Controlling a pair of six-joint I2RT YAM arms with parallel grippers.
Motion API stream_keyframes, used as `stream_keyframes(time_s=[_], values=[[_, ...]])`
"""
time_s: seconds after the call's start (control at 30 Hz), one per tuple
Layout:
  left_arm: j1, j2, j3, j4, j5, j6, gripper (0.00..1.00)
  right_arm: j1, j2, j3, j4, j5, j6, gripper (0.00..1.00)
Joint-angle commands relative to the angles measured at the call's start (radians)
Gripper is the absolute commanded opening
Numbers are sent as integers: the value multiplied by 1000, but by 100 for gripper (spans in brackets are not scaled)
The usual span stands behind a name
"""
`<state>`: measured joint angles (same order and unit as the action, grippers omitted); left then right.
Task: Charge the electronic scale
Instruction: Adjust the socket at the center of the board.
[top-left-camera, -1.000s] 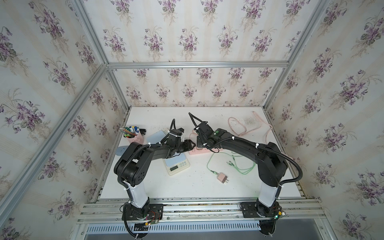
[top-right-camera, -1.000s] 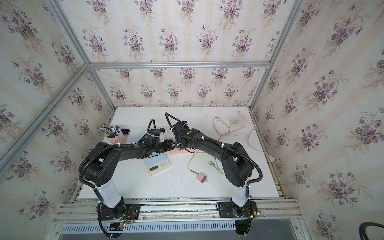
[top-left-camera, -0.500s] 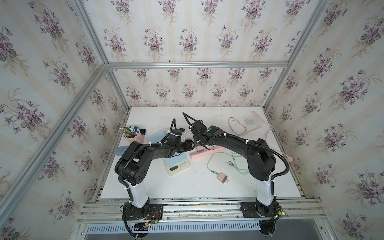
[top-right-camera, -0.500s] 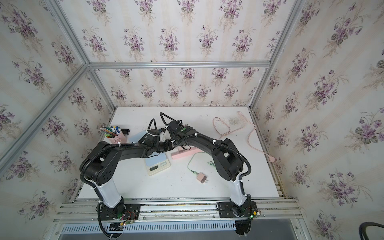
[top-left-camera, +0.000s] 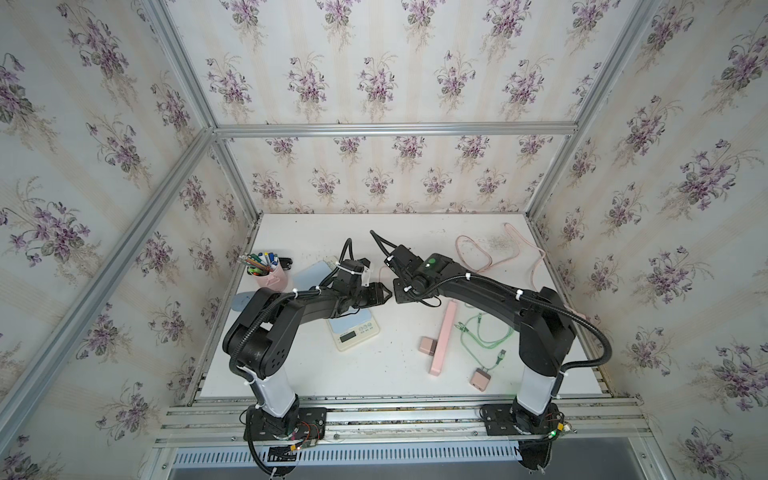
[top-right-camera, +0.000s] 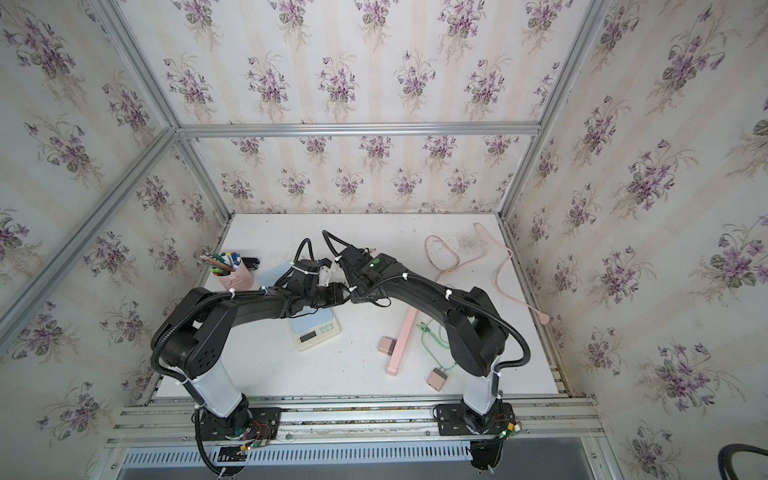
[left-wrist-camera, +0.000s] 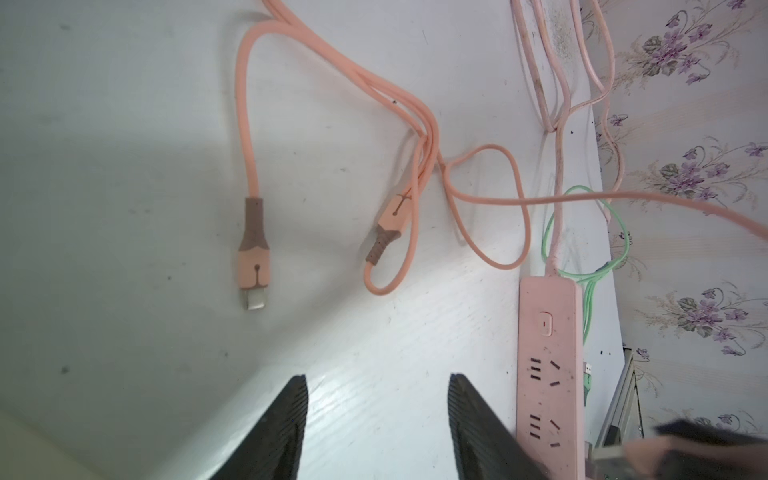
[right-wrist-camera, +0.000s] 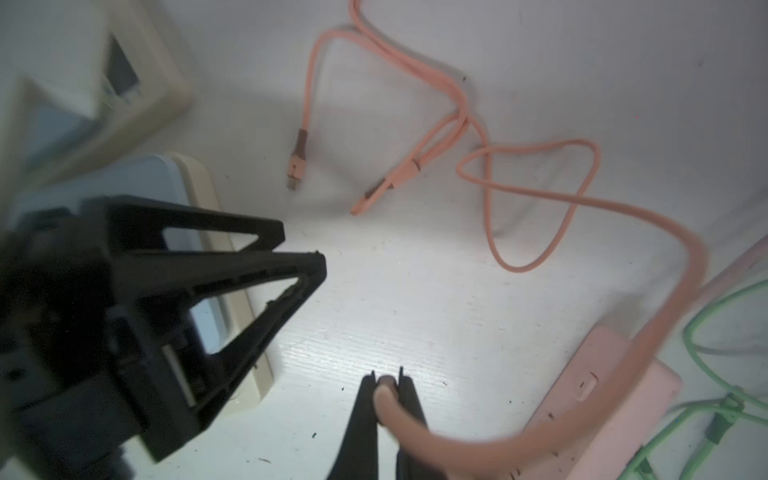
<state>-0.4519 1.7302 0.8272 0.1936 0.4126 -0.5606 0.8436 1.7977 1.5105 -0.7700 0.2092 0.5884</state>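
- The pink power strip (top-left-camera: 443, 336) had swung round. A moment before, it lay sideways under the two grippers. Now it pointed toward the front of the table (top-left-camera: 374, 374).
- The right gripper (right-wrist-camera: 386, 374) was still pinching one end of the pink cable (right-wrist-camera: 695, 270).
- The left gripper (left-wrist-camera: 376, 378) was spread apart with nothing in it. It hung over the table just past the edge of the scale.
- The scale (top-left-camera: 354, 330) sat on the table, partly under the left arm. It was near the strip but not touching it.
- The cable's small plug (left-wrist-camera: 254, 274) lay loose on the table, so nothing was plugged into the scale yet.
- The turned strip probably sat handier for plugging in. The charging was still to do.
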Motion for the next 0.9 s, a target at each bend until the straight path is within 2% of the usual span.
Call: stream_keyframes(time_s=[0.0, 0.13, 0.27, 0.4, 0.5, 0.6, 0.73, 0.87], values=[[-21, -53, -16, -51, -4, 76, 58, -25, -85, -32, 40, 67, 49, 0], [-131, -126, -33, -93, -38, 148, 62, -135, -215, -235, 92, -41, 108, 0], [-324, -143, 10, -177, -145, 199, 65, -286, -319, -466, 152, -197, 128, 0], [-509, -92, 85, -239, -264, 206, 65, -401, -398, -587, 187, -266, 123, 0], [-603, -29, 157, -328, -354, 223, 66, -440, -437, -605, 197, -281, 110, 0], [-660, 23, 213, -397, -408, 230, 66, -459, -446, -590, 188, -281, 91, 0], [-714, 73, 271, -476, -468, 249, 64, -464, -449, -585, 190, -298, 81, 0], [-754, 134, 347, -592, -537, 284, 57, -465, -454, -588, 205, -310, 81, 0]])
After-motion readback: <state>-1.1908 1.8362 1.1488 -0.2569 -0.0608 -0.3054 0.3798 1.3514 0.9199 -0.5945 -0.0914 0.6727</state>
